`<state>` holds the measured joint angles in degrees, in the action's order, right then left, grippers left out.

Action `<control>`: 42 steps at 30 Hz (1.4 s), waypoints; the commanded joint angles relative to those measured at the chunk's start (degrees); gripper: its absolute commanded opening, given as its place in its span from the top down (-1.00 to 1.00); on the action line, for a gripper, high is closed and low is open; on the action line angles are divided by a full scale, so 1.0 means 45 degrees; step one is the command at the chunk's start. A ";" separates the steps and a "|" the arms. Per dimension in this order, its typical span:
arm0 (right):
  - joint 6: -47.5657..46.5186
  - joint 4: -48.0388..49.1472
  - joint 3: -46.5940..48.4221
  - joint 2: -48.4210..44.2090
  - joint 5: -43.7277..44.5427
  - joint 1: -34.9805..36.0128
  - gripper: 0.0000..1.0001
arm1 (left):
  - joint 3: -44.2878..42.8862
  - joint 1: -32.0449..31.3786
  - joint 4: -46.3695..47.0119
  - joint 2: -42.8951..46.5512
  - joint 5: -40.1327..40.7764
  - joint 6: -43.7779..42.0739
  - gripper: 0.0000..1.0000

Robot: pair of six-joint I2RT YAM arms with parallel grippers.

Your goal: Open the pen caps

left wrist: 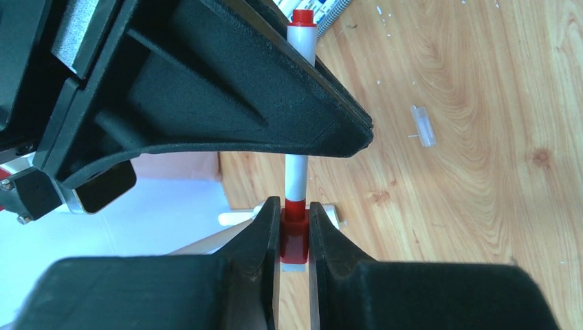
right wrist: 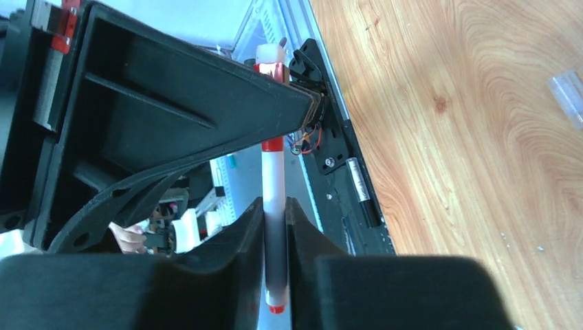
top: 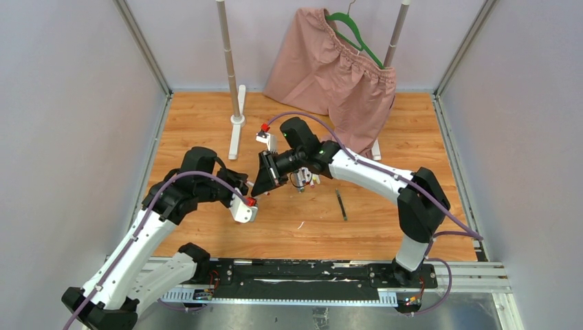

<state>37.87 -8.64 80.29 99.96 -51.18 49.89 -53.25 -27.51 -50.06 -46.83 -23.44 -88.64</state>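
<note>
Our left pincer (left wrist: pixel 294 223) is clenched on the red cap (left wrist: pixel 294 242) at the end of a pen (left wrist: pixel 296 175), which hangs in the air over the bench (left wrist: pixel 467 172). Our right pincer (right wrist: pixel 275 216) grasps that pen by its white barrel. We see more pens (top: pixel 307 180) lying on the bench below the right arm, and a dark pen (top: pixel 341 205) further right.

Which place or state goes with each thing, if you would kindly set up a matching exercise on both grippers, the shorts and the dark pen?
Things: 1 left gripper; 2 right gripper; 3 shorts; 4 dark pen.
States: A lying on the table; B shut on the white barrel; C on the green hanger; D shut on the red cap.
Pairs: 1-D, 2-B, 3-C, 4-A.
</note>
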 commanded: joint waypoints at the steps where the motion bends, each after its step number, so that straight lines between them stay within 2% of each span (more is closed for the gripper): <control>1: 0.0452 0.0631 -0.0279 -0.0347 0.0242 -0.0080 0.47 | 0.0010 -0.0098 0.0035 0.0208 -0.0297 0.0082 1.00; 4: 0.0501 0.0674 -0.0217 -0.0226 0.0261 -0.0092 0.22 | 0.0109 -0.0093 0.0051 0.0265 -0.0408 -0.0105 1.00; 6: 0.0643 0.0861 -0.0146 -0.0121 0.0240 -0.0095 0.23 | 0.0101 -0.0098 0.0051 0.0241 -0.0452 -0.0197 1.00; 9: 0.0743 0.0953 -0.0055 -0.0009 0.0207 -0.0090 0.61 | -0.0014 -0.0113 0.0048 0.0181 -0.0337 -0.0187 1.00; 11: 0.0745 0.0956 -0.0110 -0.0063 0.0201 -0.0086 0.96 | -0.0026 -0.0118 0.0033 0.0164 -0.0141 -0.0189 1.00; 12: 0.0745 0.0943 -0.0229 -0.0112 0.0211 -0.0090 1.00 | 0.0005 -0.0118 0.0041 0.0161 -0.0027 -0.0195 1.00; 23: -0.0135 -0.0690 -0.2193 -0.1486 0.0553 -0.0410 1.00 | 0.0738 -0.0118 0.0690 -0.0406 0.2526 -0.0508 1.00; 35: -0.1033 -0.1981 -0.3447 -0.3122 0.1108 -0.0641 1.00 | 0.1435 -0.0060 0.2049 -0.1070 0.4221 -0.0069 1.00; 38: -0.1634 -0.2538 -0.3899 -0.3884 0.2349 -0.1140 1.00 | 0.1519 -0.0059 0.2045 -0.1318 0.4298 0.0555 1.00; 40: -0.2198 -0.3217 -0.4317 -0.4585 0.4370 -0.1546 1.00 | 0.1541 -0.0056 0.1942 -0.1736 0.4198 0.1424 1.00; 42: -0.2718 -0.3776 -0.4706 -0.5213 0.7274 -0.1688 1.00 | 0.1508 -0.0059 0.1686 -0.2402 0.3916 0.2338 1.00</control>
<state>31.51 -18.13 62.15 81.87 -39.09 44.88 -47.13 -28.14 -41.76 -53.41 -6.00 -86.17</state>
